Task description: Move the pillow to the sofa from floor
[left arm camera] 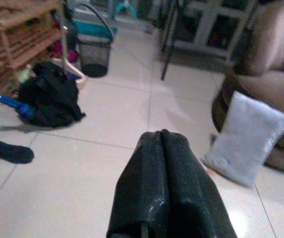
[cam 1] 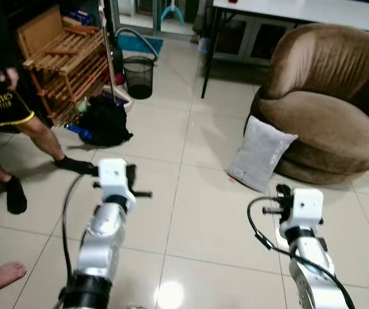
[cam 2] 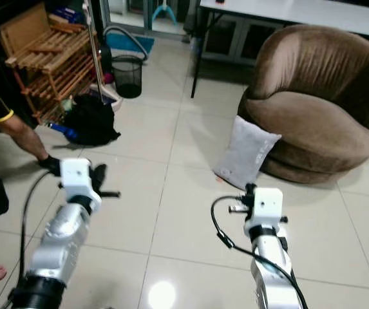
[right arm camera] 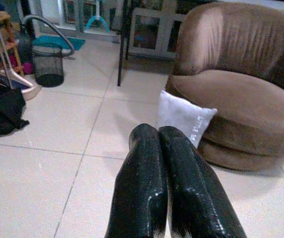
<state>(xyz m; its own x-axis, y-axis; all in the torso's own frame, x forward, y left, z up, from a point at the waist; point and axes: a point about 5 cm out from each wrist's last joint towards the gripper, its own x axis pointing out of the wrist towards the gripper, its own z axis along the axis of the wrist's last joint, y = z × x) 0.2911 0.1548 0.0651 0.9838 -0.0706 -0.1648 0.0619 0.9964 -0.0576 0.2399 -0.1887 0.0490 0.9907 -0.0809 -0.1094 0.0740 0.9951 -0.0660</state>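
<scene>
The pale grey square fabric pillow [cam 1: 259, 153] stands on edge on the glossy cream floor tiles [cam 1: 190, 212], leaning against the lower front of the round brown velvet sofa [cam 1: 332, 96], so the task's object is on the floor and touching the furniture it must end up on. Both silver arms are raised ahead of the robot, well short of the pillow. The left gripper [left arm camera: 162, 144] has its two black fingers pressed together with nothing between them, and the right gripper [right arm camera: 157, 136] is likewise closed and empty, pointing toward the pillow and sofa. The step in hand looks like the approach: the robot likely needs to walk closer and turn slightly to its right so the pillow sits between the arms. To do this well, it should spread the fingers before reaching, then take the pillow by its upper free corner or top edge, where the soft fabric can be pinched without sliding along the tiles. Lifting straight up before swinging over the seat cushion should avoid snagging on the sofa's lower rim. To the robot's left, a person's legs [cam 1: 17, 138], a black bag [cam 1: 104, 120] and a wooden rack [cam 1: 62, 61] stand well apart from this path.
</scene>
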